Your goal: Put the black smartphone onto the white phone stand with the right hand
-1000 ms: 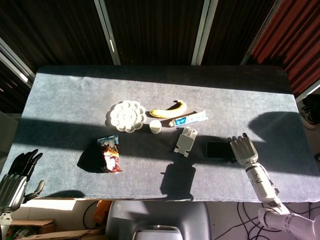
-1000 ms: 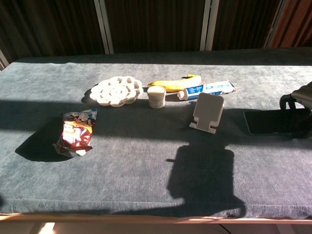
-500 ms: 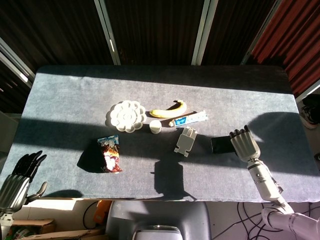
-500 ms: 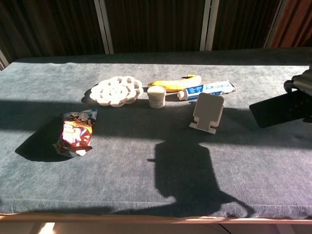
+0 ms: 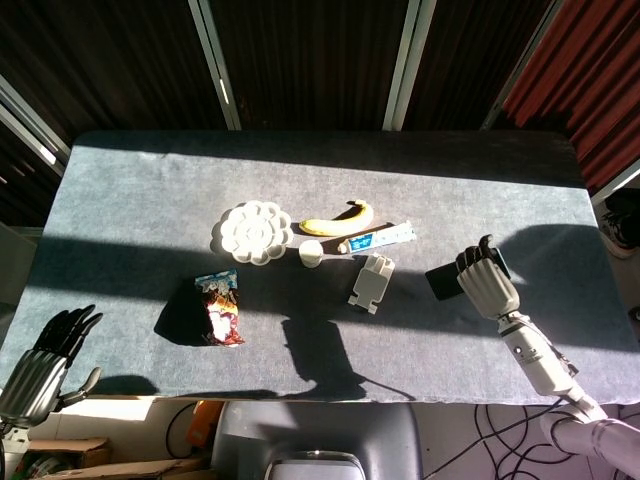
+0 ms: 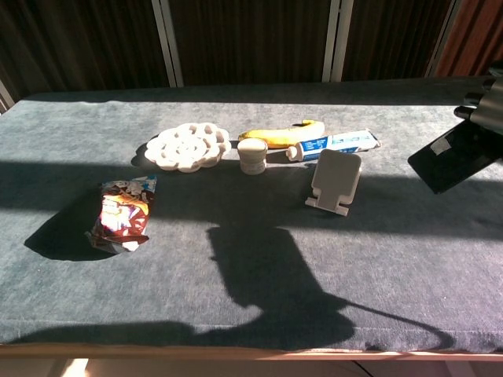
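Note:
The white phone stand point(image 5: 372, 282) point(image 6: 335, 182) stands upright near the middle of the table. My right hand point(image 5: 485, 279) point(image 6: 486, 108) holds the black smartphone point(image 5: 442, 280) point(image 6: 453, 159) in the air to the right of the stand, tilted with its lower end pointing left and down. A gap separates phone and stand. My left hand point(image 5: 45, 362) hangs off the table's front left corner, fingers apart and holding nothing; the chest view does not show it.
Behind the stand lie a toothpaste tube point(image 5: 378, 239) point(image 6: 333, 144), a banana point(image 5: 338, 219) point(image 6: 280, 134), a small white cup point(image 5: 311, 254) point(image 6: 253, 155) and a white flower-shaped dish point(image 5: 253, 232) point(image 6: 188, 145). A snack bag point(image 5: 218, 306) point(image 6: 120, 212) lies at the left. Arm shadow falls across the table's front.
My right hand has lifted the smartphone off the table and tilted it up. The arm's shadow on the cloth has slid left. My left hand has sunk a little.

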